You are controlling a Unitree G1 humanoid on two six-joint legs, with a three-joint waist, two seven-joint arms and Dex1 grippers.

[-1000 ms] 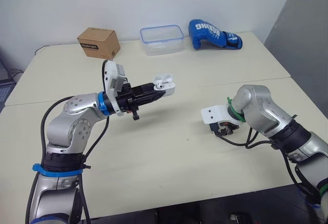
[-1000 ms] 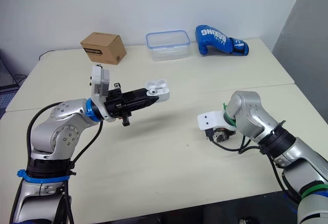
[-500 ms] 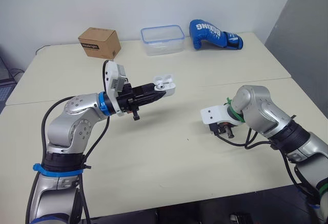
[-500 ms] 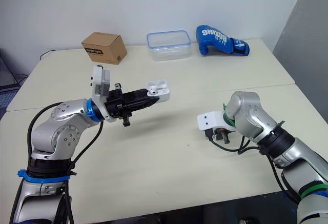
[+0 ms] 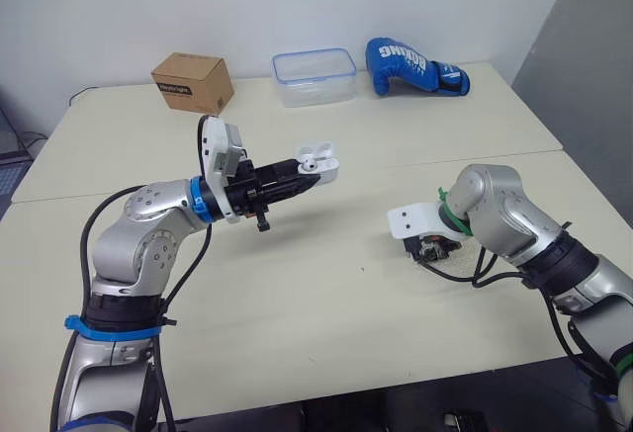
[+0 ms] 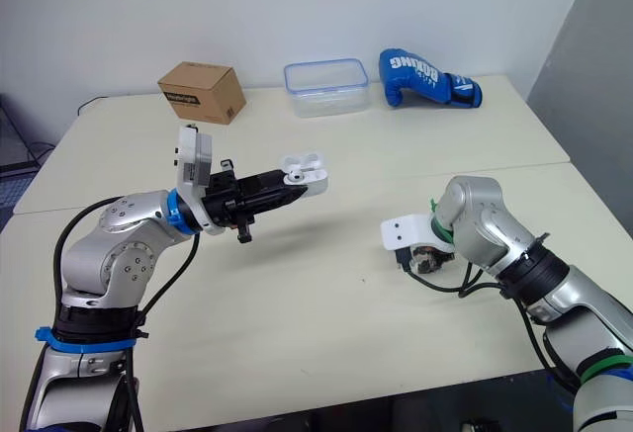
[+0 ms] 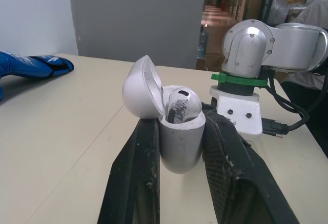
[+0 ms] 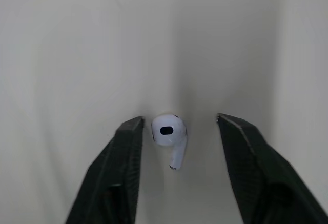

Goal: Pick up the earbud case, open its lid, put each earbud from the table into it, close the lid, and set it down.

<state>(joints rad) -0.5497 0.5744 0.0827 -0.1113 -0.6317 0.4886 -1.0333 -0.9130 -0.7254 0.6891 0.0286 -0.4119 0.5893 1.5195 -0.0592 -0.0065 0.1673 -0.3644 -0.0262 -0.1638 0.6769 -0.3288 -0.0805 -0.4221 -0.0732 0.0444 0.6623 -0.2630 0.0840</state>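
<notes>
Up on the left side, the left gripper (image 7: 180, 131) is pinching the earbud case (image 7: 179, 144) between its two black fingers (image 7: 138, 162), holding it in the air above the table (image 5: 326, 284), well clear of the surface. The case's lid (image 7: 139, 88) is flipped open and tipped back, and a seated earbud (image 7: 182, 106) is tucked into the case, its rounded head poking out of the top. Over on the right, the right gripper (image 8: 178, 122) is down at the tabletop with its fingers spread, one on either side of the loose earbud (image 8: 166, 130). That white bud lies flat on the table, its stem pointing back toward the wrist, sitting just beside one fingertip with a clear gap to the other; whether the near one touches it, I cannot tell. Along the far edge of the table sit a cardboard box (image 5: 192, 82), a clear plastic container (image 5: 314, 76) and a blue boxing glove (image 5: 410, 66), well apart from both arms.
</notes>
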